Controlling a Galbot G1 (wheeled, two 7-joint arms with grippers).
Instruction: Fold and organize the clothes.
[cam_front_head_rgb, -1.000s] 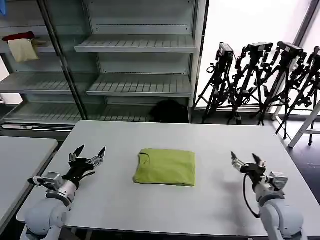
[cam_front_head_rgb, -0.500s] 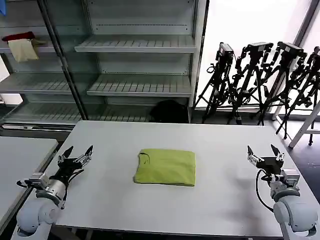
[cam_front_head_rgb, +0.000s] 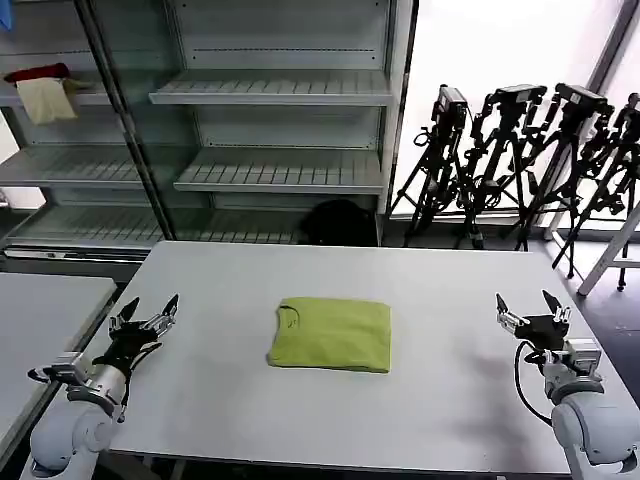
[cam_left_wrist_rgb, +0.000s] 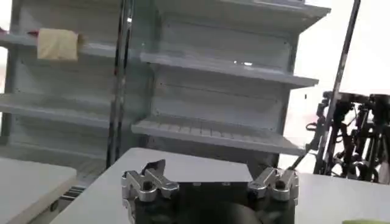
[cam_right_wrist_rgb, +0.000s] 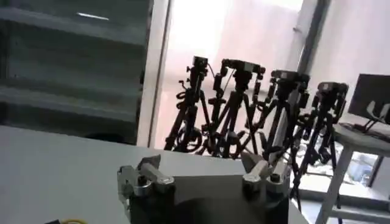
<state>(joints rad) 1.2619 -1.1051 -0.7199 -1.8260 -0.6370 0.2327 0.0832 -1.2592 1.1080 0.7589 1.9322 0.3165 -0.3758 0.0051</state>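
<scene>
left gripper (cam_front_head_rgb: 146, 309): sitting over the table's left edge, at about 9 o'clock from the shirt and well apart from it; fingers (cam_left_wrist_rgb: 145, 180) spread wide, holding nothing
right gripper (cam_front_head_rgb: 530, 310): hovering near the table's right edge, at about 3 o'clock from the shirt, well apart; fingers (cam_right_wrist_rgb: 141, 175) splayed apart, nothing between them
t-shirt (cam_front_head_rgb: 331, 333): lying folded into a neat lime yellow-green rectangle at the middle of the table, collar showing at its left end; a sliver of what is probably its edge is peeking into the left wrist view (cam_left_wrist_rgb: 365, 221)
table (cam_front_head_rgb: 420, 400): white top, carrying the shirt, with both arms reaching in from its near corners
second table (cam_front_head_rgb: 40, 300): standing just beside the first at 9 o'clock
shelving (cam_front_head_rgb: 270, 90): standing behind the table at 12 o'clock
red and cream cloths (cam_front_head_rgb: 42, 92): resting on an upper shelf at about 10 o'clock
tripods (cam_front_head_rgb: 520, 150): clustering by the window at about 2 o'clock
</scene>
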